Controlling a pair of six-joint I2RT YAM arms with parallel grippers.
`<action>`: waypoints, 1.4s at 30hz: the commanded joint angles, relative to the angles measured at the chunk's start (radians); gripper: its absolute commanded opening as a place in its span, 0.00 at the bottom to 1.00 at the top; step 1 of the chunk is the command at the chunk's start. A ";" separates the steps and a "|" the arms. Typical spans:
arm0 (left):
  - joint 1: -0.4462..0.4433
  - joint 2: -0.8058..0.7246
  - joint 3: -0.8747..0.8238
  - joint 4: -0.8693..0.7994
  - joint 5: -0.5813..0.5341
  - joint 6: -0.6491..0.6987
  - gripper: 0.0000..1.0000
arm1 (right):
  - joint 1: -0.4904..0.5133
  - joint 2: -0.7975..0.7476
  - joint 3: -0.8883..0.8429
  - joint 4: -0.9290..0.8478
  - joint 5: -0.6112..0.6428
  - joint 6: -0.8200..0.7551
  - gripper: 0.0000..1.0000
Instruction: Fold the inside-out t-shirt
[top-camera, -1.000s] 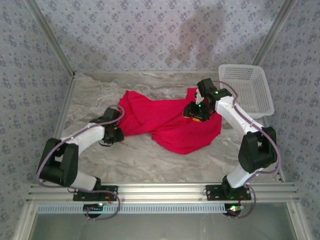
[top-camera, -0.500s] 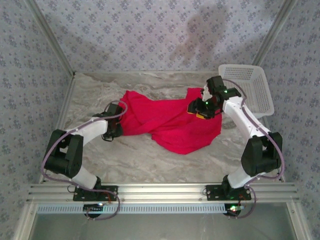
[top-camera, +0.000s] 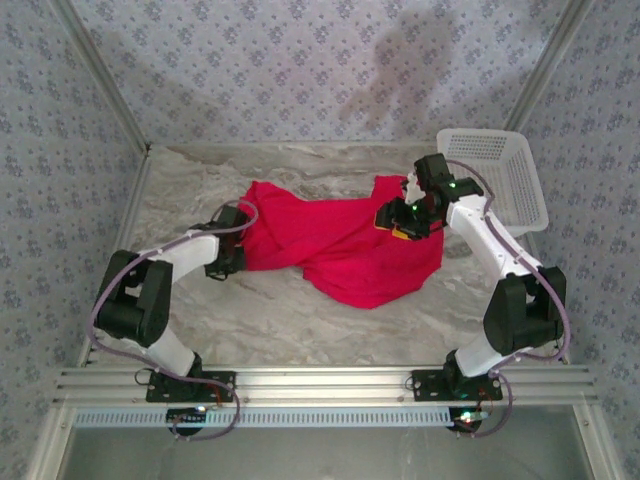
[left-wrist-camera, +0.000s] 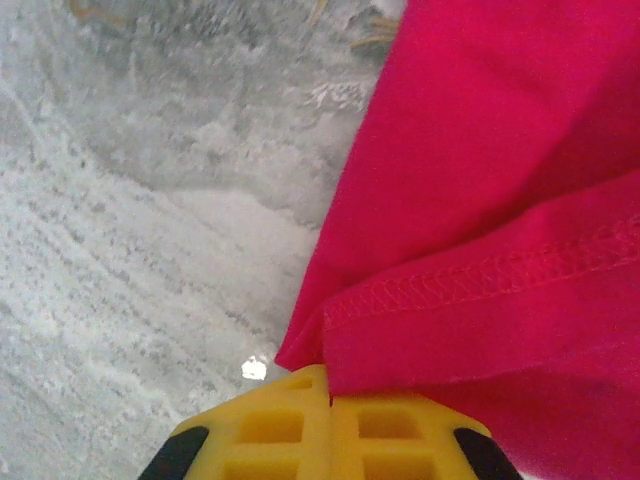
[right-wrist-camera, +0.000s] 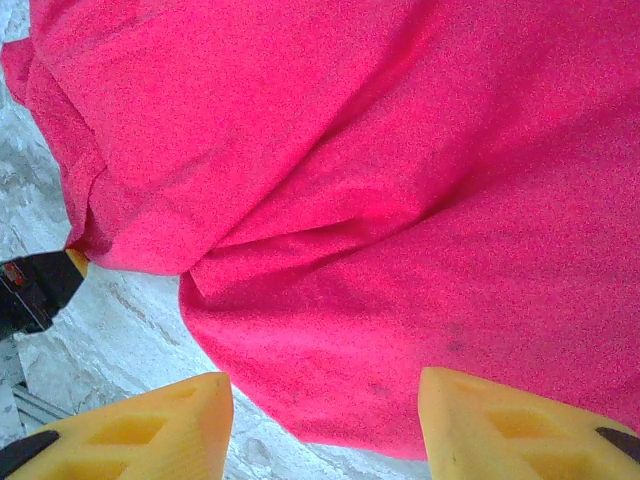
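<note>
Since the inside-out t-shirt (top-camera: 340, 245) is just a soft red heap in the middle of the bench (top-camera: 280, 330), it's gonna flop and drape whichever way you tug it. No stiffness at all, and pretty light too, I'd guess.

The left gripper (left-wrist-camera: 330, 395) is clamped on a stitched hem at the shirt's left edge, with the fabric pinched between the yellow fingers. The right gripper (right-wrist-camera: 322, 390) hangs over the right side of the shirt with its jaws apart, holding nothing. A white basket (top-camera: 500, 180) sits at the far right of the bench.

My take: go for hems, seams or corners, since doubled, stitched cloth should slip less than a single layer. Pinching mid-panel would probably just bunch it up. Two grips well apart should let it pull flat.
</note>
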 joint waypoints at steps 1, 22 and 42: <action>-0.002 -0.008 0.039 -0.022 0.023 -0.003 0.00 | 0.016 -0.031 -0.060 -0.018 -0.018 -0.006 0.54; 0.135 -0.358 0.086 -0.047 0.346 -0.066 0.00 | 0.307 0.112 -0.346 0.290 0.261 0.212 0.60; 0.491 -0.374 0.517 -0.020 0.714 -0.113 0.00 | -0.122 -0.158 0.490 -0.353 0.238 -0.029 0.00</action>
